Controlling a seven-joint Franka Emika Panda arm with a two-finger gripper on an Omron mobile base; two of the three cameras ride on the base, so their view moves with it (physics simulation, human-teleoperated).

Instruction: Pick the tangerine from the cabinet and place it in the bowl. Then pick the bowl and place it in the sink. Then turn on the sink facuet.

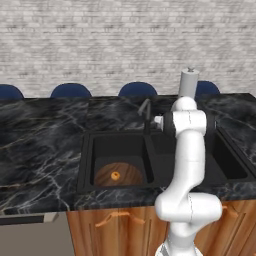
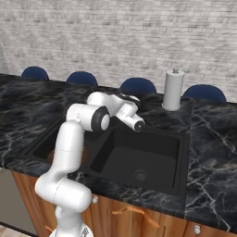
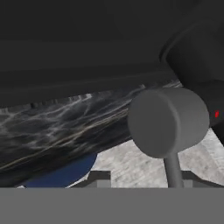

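A: Report the gripper (image 2: 137, 124) condition.

B: Jaw position cannot be determined. The hand is extended over the sink (image 2: 120, 155) toward the back rim, and its fingertips are hidden in all views. In the hand view, a grey cylindrical part of the sink facuet (image 3: 168, 120) sits close in front of the camera, with a thin stem running down from it.

A: Describe the faucet.

B: Slim grey metal, thin angled spout, mounted at the rear of the sink (image 1: 145, 111).

A: Locate the bowl.

B: The bowl (image 1: 120, 175) is a wide, shallow, dark brown wooden item with visible grain. It rests on the floor of the left basin. The tangerine (image 1: 115, 175), small, round and orange, lies inside it near the centre.

A: Describe the sink.

B: Black, rectangular, two deep basins, set in a black marbled counter (image 1: 40, 145). A white paper-towel roll (image 2: 172, 90) stands upright behind it.

A: Any legible markings?

B: No readable text. One small red mark is visible on the dark body at the right edge of the hand view.
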